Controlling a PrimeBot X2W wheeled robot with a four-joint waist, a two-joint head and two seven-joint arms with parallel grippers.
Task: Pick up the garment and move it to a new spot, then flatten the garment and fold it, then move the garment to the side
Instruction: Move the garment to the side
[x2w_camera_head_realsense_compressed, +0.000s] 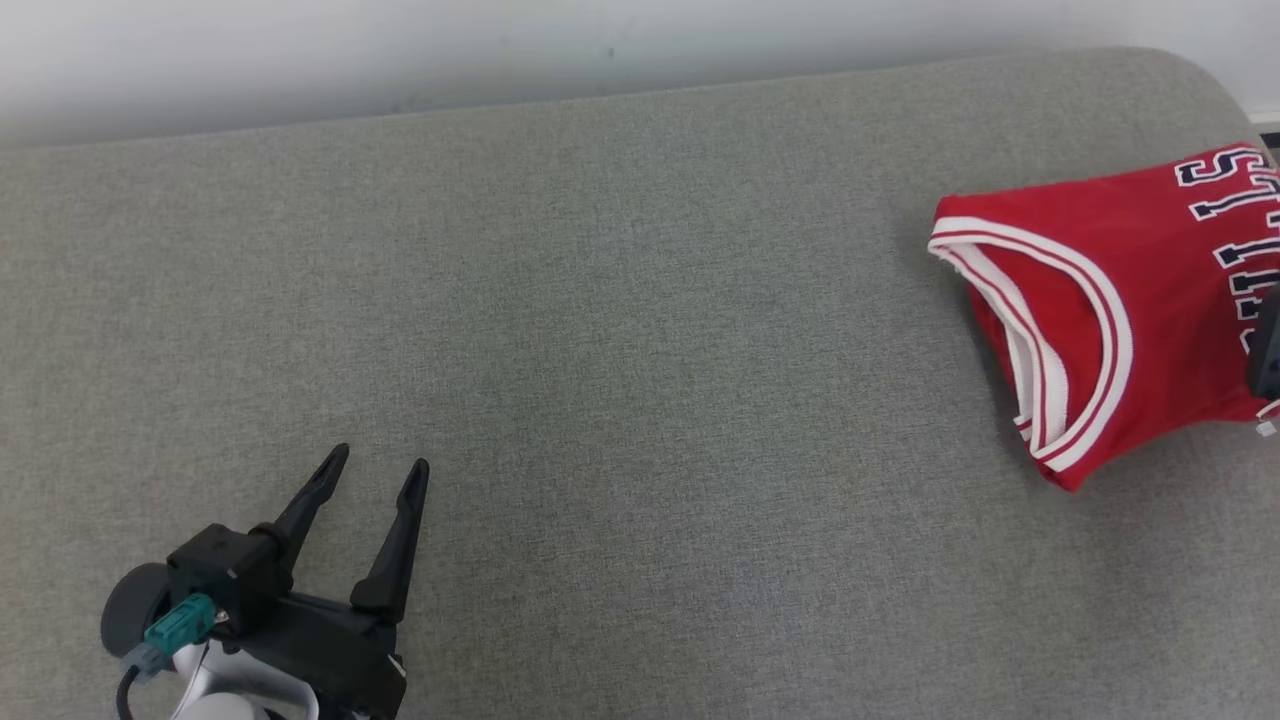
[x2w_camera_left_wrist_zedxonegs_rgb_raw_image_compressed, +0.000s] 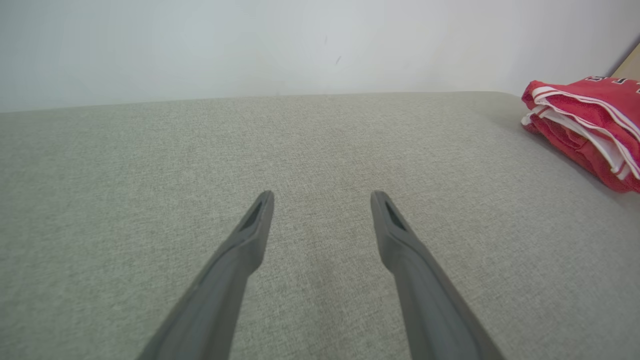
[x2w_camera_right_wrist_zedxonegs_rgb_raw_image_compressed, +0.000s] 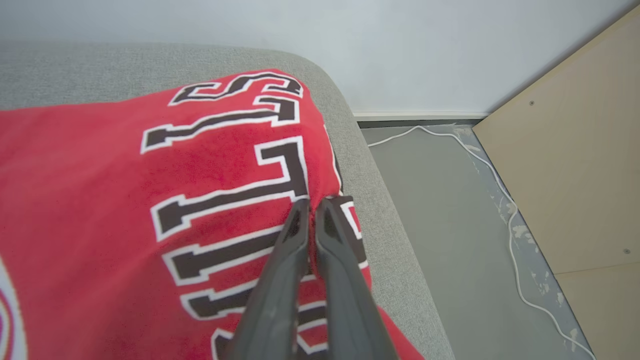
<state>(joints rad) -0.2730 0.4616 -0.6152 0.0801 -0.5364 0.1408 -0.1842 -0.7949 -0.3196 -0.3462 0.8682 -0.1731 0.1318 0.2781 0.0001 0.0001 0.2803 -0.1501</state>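
The garment (x2w_camera_head_realsense_compressed: 1100, 300) is a red jersey with white trim and dark letters, folded into a compact stack at the far right of the grey upholstered surface (x2w_camera_head_realsense_compressed: 640, 300), close to its rounded corner. In the right wrist view my right gripper (x2w_camera_right_wrist_zedxonegs_rgb_raw_image_compressed: 313, 201) has its fingers almost together, with a small ridge of the garment (x2w_camera_right_wrist_zedxonegs_rgb_raw_image_compressed: 125, 175) pinched between the tips near the cloth's right edge. A dark part of that gripper (x2w_camera_head_realsense_compressed: 1266, 350) shows at the head view's right edge. My left gripper (x2w_camera_head_realsense_compressed: 380, 458) hovers open and empty at the lower left, far from the garment (x2w_camera_left_wrist_zedxonegs_rgb_raw_image_compressed: 590, 115); its fingers (x2w_camera_left_wrist_zedxonegs_rgb_raw_image_compressed: 250, 235) spread wide.
A pale wall runs along the back edge of the surface. Beyond the surface's right edge lies a grey floor (x2w_camera_right_wrist_zedxonegs_rgb_raw_image_compressed: 450, 210) with a white cable (x2w_camera_right_wrist_zedxonegs_rgb_raw_image_compressed: 510, 220) and a light wooden panel (x2w_camera_right_wrist_zedxonegs_rgb_raw_image_compressed: 575, 150). Bare grey fabric stretches between the two grippers.
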